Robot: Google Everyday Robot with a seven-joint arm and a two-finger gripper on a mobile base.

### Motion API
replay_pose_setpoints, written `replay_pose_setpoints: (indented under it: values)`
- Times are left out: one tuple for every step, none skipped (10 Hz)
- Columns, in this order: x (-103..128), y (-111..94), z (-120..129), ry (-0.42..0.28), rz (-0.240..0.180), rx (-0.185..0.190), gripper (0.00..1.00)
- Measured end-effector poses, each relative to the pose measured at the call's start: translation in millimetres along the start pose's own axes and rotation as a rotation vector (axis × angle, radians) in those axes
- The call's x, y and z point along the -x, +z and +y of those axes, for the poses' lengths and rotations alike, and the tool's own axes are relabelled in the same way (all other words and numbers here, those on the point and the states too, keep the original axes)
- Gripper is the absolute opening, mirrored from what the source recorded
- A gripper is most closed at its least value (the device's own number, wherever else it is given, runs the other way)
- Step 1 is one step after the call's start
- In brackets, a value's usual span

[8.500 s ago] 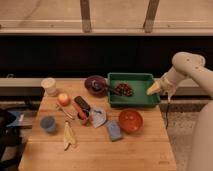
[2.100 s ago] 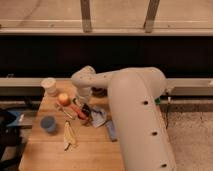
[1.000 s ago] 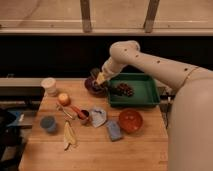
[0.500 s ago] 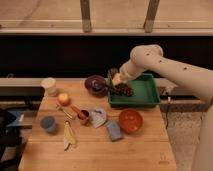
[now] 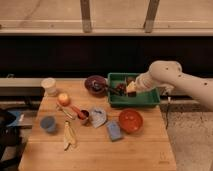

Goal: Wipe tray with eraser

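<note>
My gripper (image 5: 131,88) has swung over from the apple (image 5: 63,99). Fingers nearly closed, it hangs above the green tray (image 5: 150,103) just beneath (eraser unseen, presumably pinched), so wiping can start.

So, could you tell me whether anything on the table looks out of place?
Only the green tray: a dark clump lies inside it, right beside the tool over its middle, in the way of wiping. Nothing looks spilled or tipped.

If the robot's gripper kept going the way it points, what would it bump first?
Probably the dark clump in the green tray, just left of the gripper; depth is unclear.
</note>
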Motion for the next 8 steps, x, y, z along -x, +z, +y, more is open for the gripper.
replay_pose_setpoints:
  values:
    - [-0.5,0.0,-0.3,0.002,0.0,0.0,0.11]
    - [0.0,1.2,1.9,-0.001,0.001,0.002,0.11]
    - [0.2,0.5,1.4,0.0,0.0,0.002,0.11]
    - [-1.2,-0.2,-2.5,0.004,0.001,-0.002,0.11]
    - [-0.3,0.4,0.1,0.001,0.001,0.0,0.11]
    - [-0.1,0.6,0.5,0.001,0.001,0.001,0.11]
    - [-0.6,0.1,-2.1,0.005,0.0,-0.003,0.11]
    - [0.3,1.2,-3.2,0.009,-0.003,-0.009,0.11]
